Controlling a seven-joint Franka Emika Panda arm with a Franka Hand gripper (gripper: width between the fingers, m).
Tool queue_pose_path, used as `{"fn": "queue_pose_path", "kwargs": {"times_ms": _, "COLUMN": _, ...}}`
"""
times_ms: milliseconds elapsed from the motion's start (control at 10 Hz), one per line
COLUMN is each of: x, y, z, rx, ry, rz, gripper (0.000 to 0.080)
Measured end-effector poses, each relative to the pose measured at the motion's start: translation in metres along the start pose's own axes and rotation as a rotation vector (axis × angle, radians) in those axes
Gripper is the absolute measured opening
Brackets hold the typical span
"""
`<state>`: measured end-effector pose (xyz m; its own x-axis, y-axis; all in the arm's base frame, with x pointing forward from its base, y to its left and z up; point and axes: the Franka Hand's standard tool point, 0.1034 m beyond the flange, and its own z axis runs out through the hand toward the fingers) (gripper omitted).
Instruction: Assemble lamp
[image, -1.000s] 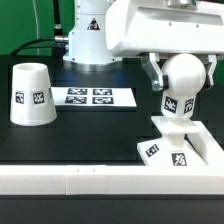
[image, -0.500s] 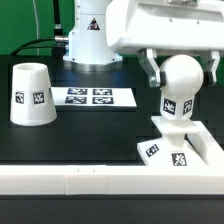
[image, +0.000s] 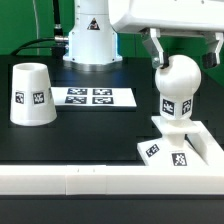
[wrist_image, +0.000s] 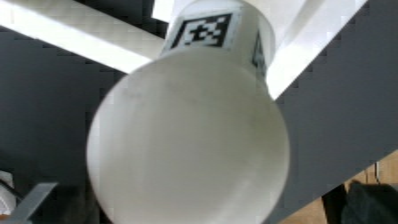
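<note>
The round bulb (image: 180, 90) stands upright with its neck down in the low square base (image: 176, 152) at the exterior view's right. My gripper (image: 186, 52) is open, its fingers (image: 157, 52) standing apart on either side of the bulb's top, with a gap showing only at the right. In the wrist view the bulb (wrist_image: 187, 130) fills the picture, with its tagged neck and the white base (wrist_image: 80, 30) beyond it. The gripper (wrist_image: 196, 208) straddles the globe there. The conical shade (image: 31, 95) stands mouth down at the exterior view's left, far from the gripper.
The marker board (image: 92, 96) lies flat between the shade and the bulb. A long white rail (image: 80, 182) runs along the front edge of the black table. The arm's white base (image: 90, 35) stands at the back.
The gripper has risen from around the bulb's globe to about its top. The bulb has stayed standing on the base.
</note>
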<state>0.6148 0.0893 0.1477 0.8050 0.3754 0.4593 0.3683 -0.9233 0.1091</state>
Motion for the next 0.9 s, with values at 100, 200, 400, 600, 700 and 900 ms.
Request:
{"fn": "queue_pose_path", "kwargs": {"times_ms": 100, "x": -0.003, "y": -0.002, "z": 0.002, "rx": 0.008, "ry": -0.03, "rz": -0.001, "gripper": 0.0699}}
{"fn": "queue_pose_path", "kwargs": {"times_ms": 200, "x": -0.008, "y": -0.002, "z": 0.005, "rx": 0.025, "ry": -0.097, "rz": -0.001, "gripper": 0.0699}}
{"fn": "queue_pose_path", "kwargs": {"times_ms": 400, "x": -0.008, "y": 0.0, "z": 0.004, "rx": 0.064, "ry": -0.256, "rz": -0.001, "gripper": 0.0699}}
{"fn": "queue_pose_path", "kwargs": {"times_ms": 600, "x": -0.008, "y": 0.0, "z": 0.007, "rx": 0.092, "ry": -0.365, "rz": 0.0, "gripper": 0.0699}}
{"fn": "queue_pose_path", "kwargs": {"times_ms": 700, "x": -0.011, "y": -0.002, "z": 0.007, "rx": 0.108, "ry": -0.429, "rz": 0.001, "gripper": 0.0699}}
{"fn": "queue_pose_path", "kwargs": {"times_ms": 900, "x": -0.004, "y": 0.001, "z": 0.014, "rx": 0.117, "ry": -0.452, "rz": -0.001, "gripper": 0.0699}}
